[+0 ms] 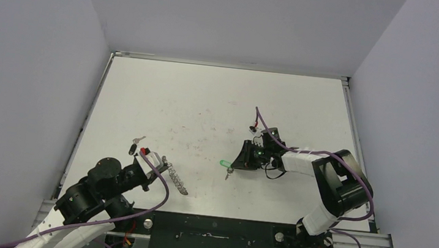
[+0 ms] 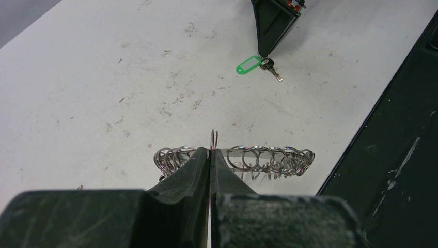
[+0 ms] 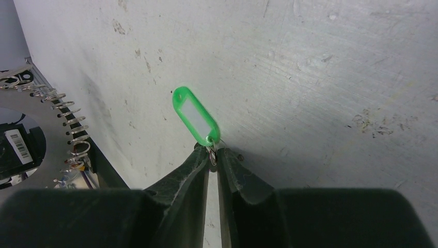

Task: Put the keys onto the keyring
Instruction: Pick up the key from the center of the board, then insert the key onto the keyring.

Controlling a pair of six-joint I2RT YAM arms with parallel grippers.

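My left gripper point(image 2: 211, 151) is shut on the keyring point(image 2: 268, 160), a silver hoop rimmed with many small split rings, and holds it edge-on well above the table. In the top view the left gripper point(image 1: 160, 166) is at the near left with the keyring point(image 1: 175, 178) sticking out to its right. My right gripper point(image 3: 212, 155) is shut on the small ring of the green key point(image 3: 195, 116), which lies on the table. The green key point(image 1: 225, 163) is mid-table, apart from the keyring. A silver and black key point(image 1: 133, 149) lies just beyond the left gripper.
The white table point(image 1: 219, 99) is scuffed and walled by grey panels. A black rail point(image 2: 403, 155) runs along the near edge, close to the keyring. A small dark and red plug sits behind the right gripper point(image 1: 239, 158) on its purple cable.
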